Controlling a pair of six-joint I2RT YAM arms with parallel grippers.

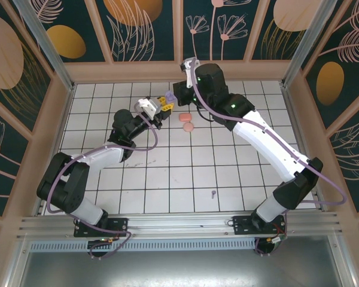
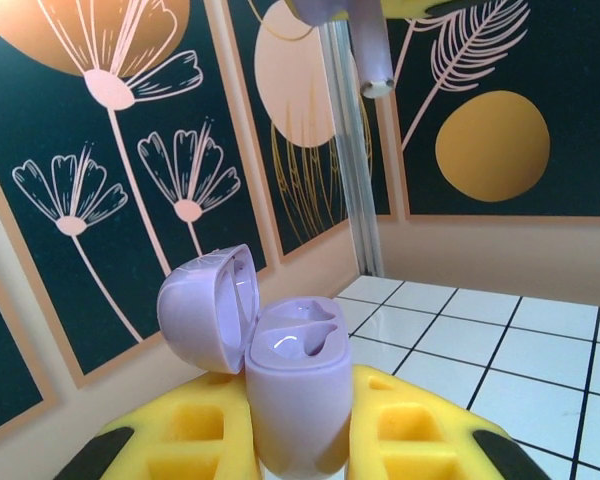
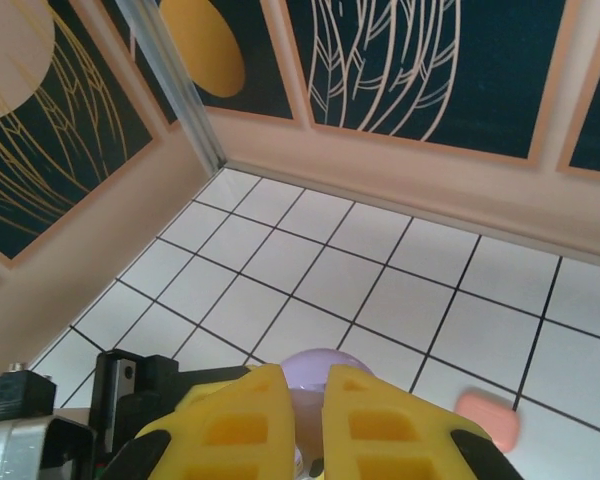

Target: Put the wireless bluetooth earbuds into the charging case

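White tiled table (image 1: 227, 173), dark floral walls (image 1: 140, 42)

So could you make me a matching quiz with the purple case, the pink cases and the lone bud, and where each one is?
Things:
1. purple case
2. pink cases
3. lone bud

Places:
A. alone on the tiles, nearer the arm bases
B. in the left gripper, lid open
C. on the tiles, by the grippers

Pairs: 1-B, 2-C, 3-A

The white tiled table (image 1: 227, 173) bears a coral case (image 1: 184, 117), a peach case (image 1: 188, 126) and a purple earbud (image 1: 213, 194).
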